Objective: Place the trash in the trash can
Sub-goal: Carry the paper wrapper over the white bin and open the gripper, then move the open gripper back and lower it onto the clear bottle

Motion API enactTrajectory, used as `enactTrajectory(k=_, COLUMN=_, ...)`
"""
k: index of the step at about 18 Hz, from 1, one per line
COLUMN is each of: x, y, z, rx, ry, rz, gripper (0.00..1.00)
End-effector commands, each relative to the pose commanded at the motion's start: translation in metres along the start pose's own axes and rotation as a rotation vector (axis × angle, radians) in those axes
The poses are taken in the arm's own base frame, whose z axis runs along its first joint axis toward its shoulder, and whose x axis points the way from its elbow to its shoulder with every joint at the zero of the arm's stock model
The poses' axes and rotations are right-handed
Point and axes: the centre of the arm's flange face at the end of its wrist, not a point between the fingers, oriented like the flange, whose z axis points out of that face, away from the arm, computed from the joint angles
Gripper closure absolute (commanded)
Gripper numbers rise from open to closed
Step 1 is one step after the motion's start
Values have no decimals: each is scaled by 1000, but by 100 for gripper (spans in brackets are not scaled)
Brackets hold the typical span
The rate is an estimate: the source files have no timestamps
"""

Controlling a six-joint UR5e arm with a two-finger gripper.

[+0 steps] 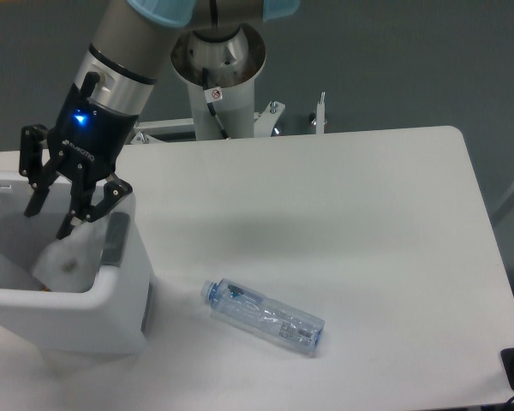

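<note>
Filling most of the scene, the white table (360, 197) stretches from the left edge to a rounded far-right corner, with grey floor beyond it. Next in size, the robot arm (146, 51) comes down from the top, its grey column leaning toward the left and ending in a black wrist with a small blue light. At the near left stands the trash can (77, 312), a white rectangular bin with a thick rounded rim and a grey panel on its right side. Over the bin's opening hangs the gripper (56, 210), its black fingers spread apart and closed on nothing. Just below those fingers, inside the bin, is the white wrapper (68, 257), crumpled; whether a fingertip touches it cannot be told. On the bare table to the right of the bin, well apart from the gripper, lies the clear bottle (265, 317) on its side, its blue cap pointing left toward the bin.
</note>
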Motion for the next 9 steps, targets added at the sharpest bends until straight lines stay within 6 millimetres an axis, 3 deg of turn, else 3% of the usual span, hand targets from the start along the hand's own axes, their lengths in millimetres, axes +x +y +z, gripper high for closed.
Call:
enactTrajectory(k=2, x=-8, y=-1, z=3, rx=-1, ry=-3, rz=-7, gripper=13)
enactTrajectory(k=3, x=-21, y=1, z=3, rx=3, ry=-17, rz=-19, gripper=12)
enactTrajectory(k=7, x=-106, y=32, z=-15, rx=3, ry=-100, rz=-141, gripper=4)
enactTrajectory(k=9, x=-134, y=47, z=-26, rx=5, ry=-127, rz=-187, gripper=2)
